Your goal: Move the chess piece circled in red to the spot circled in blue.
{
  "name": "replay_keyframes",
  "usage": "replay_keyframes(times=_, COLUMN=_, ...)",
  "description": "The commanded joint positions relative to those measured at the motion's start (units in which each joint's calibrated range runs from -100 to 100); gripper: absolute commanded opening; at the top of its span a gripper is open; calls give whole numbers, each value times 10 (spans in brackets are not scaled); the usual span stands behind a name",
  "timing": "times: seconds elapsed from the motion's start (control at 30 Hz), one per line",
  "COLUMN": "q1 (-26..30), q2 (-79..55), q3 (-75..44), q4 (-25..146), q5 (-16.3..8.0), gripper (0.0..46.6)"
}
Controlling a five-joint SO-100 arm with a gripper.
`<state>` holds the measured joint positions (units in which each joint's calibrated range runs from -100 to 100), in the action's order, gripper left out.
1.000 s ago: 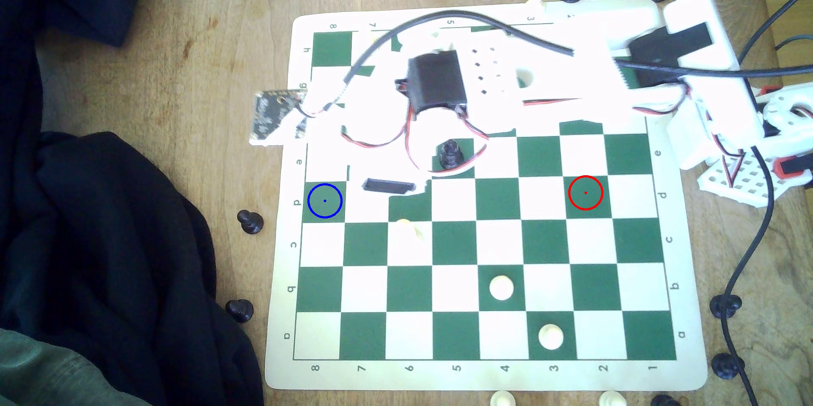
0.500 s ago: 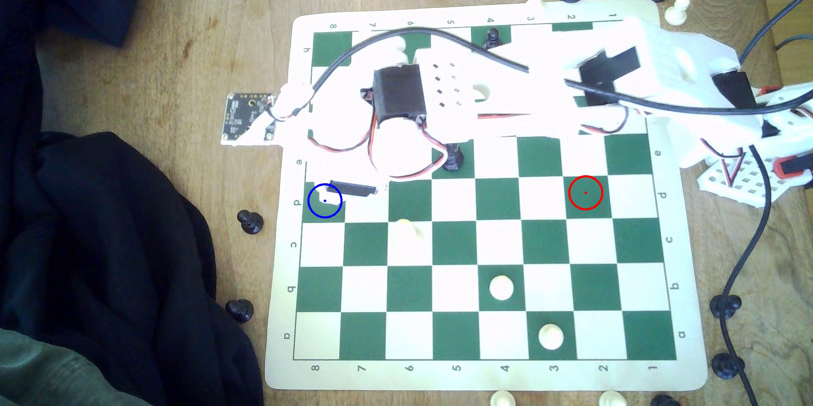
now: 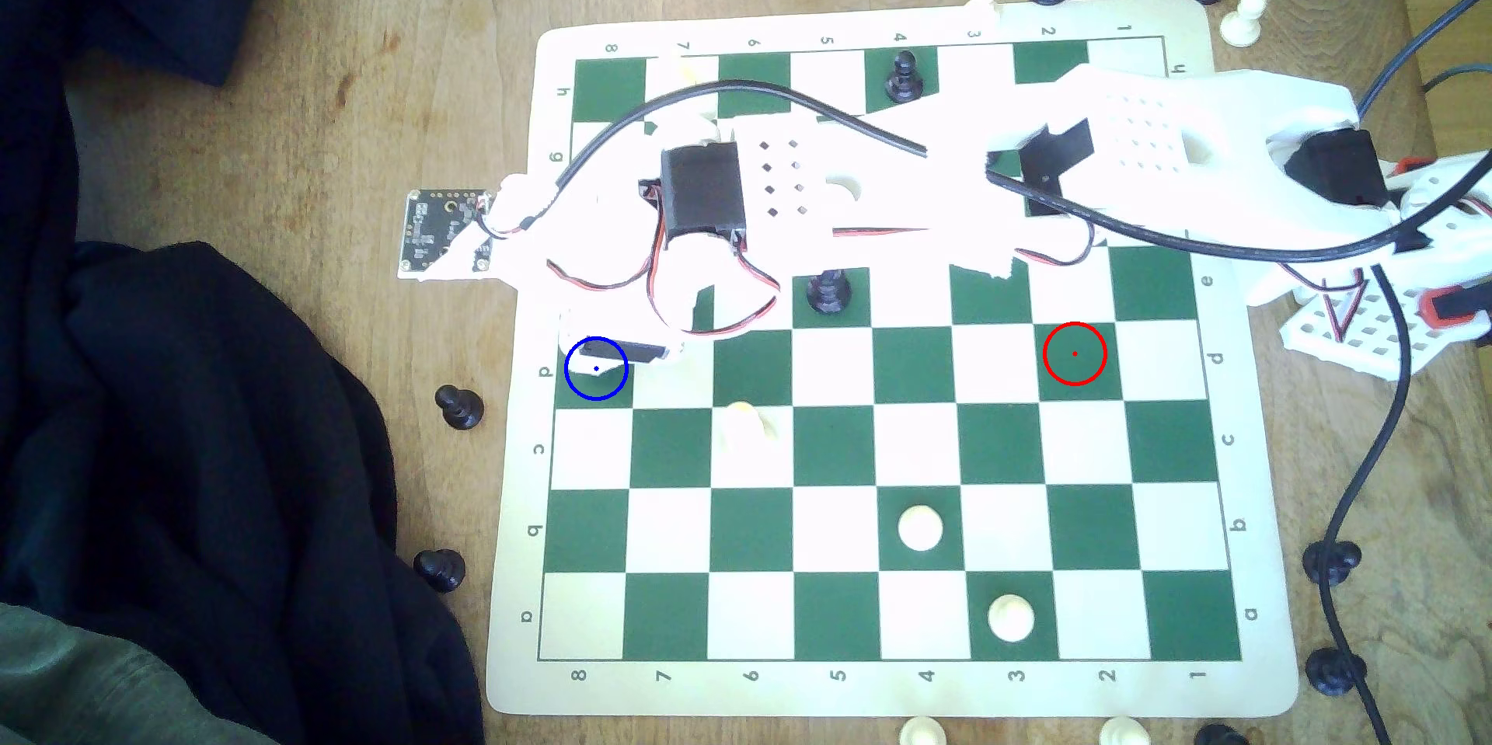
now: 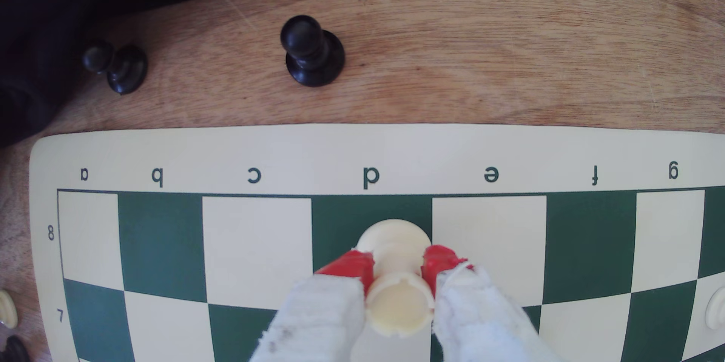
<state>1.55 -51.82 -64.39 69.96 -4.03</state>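
My gripper is shut on the cream-white chess piece, a rook, with a red-tipped finger on each side of its body. The rook stands upright, and its round base is over the dark green square of column d, row 8. Whether the base touches the board I cannot tell. In the exterior view my gripper sits at the upper edge of the blue-ringed spot on the board's left side. The white arm hides the piece there. The red-ringed green square on the right has nothing on it.
Two black pawns stand off the board's left edge beside dark cloth. On the board are a black piece, a black pawn and cream pieces.
The arm has swung toward the exterior view's left, bringing the gripper from about one square right of the blue ring to right over it.
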Motion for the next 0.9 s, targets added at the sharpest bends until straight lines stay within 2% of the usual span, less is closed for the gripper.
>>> replay_keyframes(times=0.0, q1=8, q2=21, q3=-51, q4=-15, q5=-2, gripper=4)
replay_keyframes(times=0.47, q1=8, q2=-9, q3=-51, q4=-6, q5=0, gripper=9)
replay_keyframes(times=0.67, q1=6, q2=-13, q3=-51, q4=-7, q5=0, gripper=138)
replay_keyframes(times=0.87, q1=6, q2=-15, q3=-51, q4=-7, q5=-2, gripper=179)
